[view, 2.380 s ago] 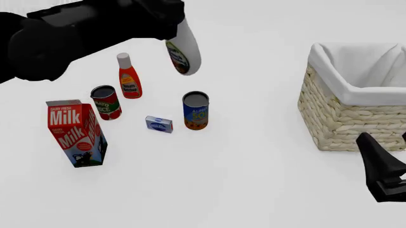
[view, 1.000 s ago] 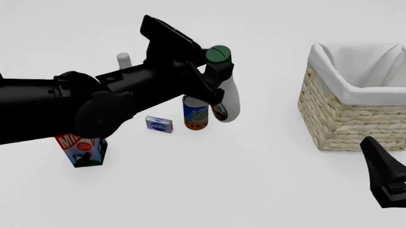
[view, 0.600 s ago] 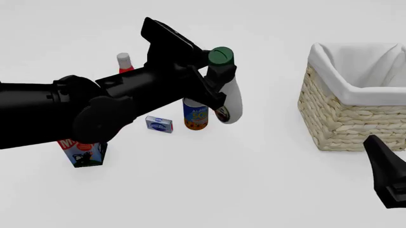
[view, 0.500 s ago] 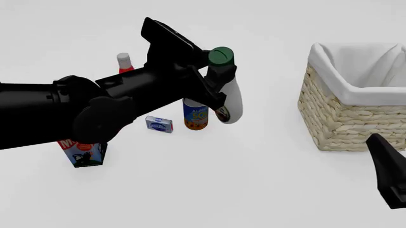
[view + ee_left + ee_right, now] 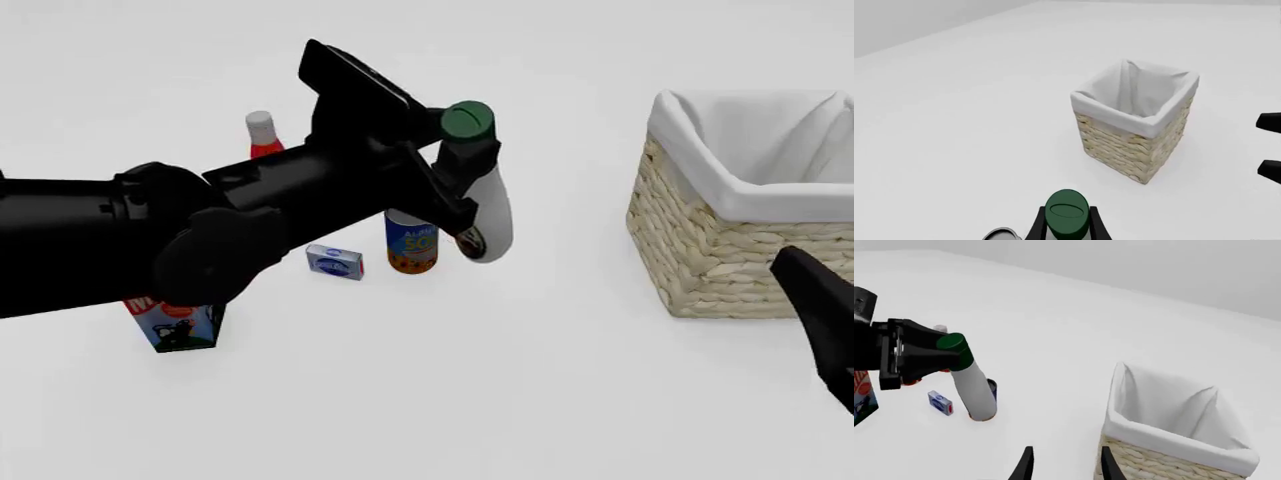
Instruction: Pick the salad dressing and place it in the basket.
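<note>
Your right gripper (image 5: 1064, 465) sits nearest, jaws apart, nothing between them. Your left gripper (image 5: 458, 165) is clenched on the dressing (image 5: 483, 208) just under its cap, bottle lifted (above the can (image 5: 411, 242)), well short of the basket (image 5: 721, 250).

The left claw (image 5: 461, 150) grips the salad dressing (image 5: 483, 205) aloft, well left of the basket (image 5: 741, 260)

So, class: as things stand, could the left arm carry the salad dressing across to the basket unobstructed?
Probably yes. The left claw holds the salad dressing lifted above the cans, and only bare table lies between it and the basket. The right claw sits near the basket's front, low.
</note>
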Controlling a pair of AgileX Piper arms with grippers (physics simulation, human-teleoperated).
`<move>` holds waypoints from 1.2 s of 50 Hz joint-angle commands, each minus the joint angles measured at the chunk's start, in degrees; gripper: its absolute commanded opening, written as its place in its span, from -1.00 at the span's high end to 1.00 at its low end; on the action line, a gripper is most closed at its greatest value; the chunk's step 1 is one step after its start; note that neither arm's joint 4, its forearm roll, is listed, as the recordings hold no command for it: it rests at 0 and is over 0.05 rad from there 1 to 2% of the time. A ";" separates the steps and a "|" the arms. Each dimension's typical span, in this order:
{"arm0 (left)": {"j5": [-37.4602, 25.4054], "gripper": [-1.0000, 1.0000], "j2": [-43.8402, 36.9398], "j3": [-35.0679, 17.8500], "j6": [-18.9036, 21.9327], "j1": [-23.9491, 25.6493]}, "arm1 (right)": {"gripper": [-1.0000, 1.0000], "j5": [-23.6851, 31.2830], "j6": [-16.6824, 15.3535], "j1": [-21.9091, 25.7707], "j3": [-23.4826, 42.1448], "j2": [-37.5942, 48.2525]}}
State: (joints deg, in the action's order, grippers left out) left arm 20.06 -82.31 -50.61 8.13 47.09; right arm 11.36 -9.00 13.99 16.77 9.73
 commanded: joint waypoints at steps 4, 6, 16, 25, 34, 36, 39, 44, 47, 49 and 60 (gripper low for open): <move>0.03 1.00 0.33 -0.56 1.34 0.49 | -1.00 2.52 -4.88 5.66 7.08 8.92; 0.00 1.00 0.40 -0.52 1.45 0.57 | -1.00 2.97 -4.20 6.46 8.43 9.49; -0.31 1.00 0.70 -0.61 1.42 0.69 | -1.00 3.09 -4.40 11.56 13.54 21.07; -0.43 1.00 0.43 -0.80 0.91 0.49 | -1.00 4.46 -4.12 14.71 18.31 26.32; -0.42 1.00 -0.21 -1.03 0.96 1.15 | -1.00 5.52 -3.57 18.32 22.34 31.80; -0.39 1.00 -0.24 -1.11 0.95 1.18 | -1.00 5.65 -3.92 18.85 23.18 32.55; -0.51 1.00 -0.21 -1.23 0.84 1.21 | -1.00 5.77 -4.12 19.55 23.96 33.49; -0.52 1.00 -0.13 -1.21 0.84 1.55 | -1.00 5.34 -4.76 20.78 24.31 35.25; -0.77 1.00 0.14 -1.32 0.70 1.53 | -1.00 4.84 -4.51 21.32 24.32 36.04; -1.00 1.00 0.41 -1.39 0.65 1.58 | -1.00 4.41 -4.37 21.69 24.21 36.59; -1.43 1.00 1.40 -1.33 0.66 1.84 | -1.00 3.16 -3.94 22.97 24.42 39.11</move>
State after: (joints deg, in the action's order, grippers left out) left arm 18.89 -81.89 -51.48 7.95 48.72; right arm 15.41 -13.04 35.38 40.49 46.08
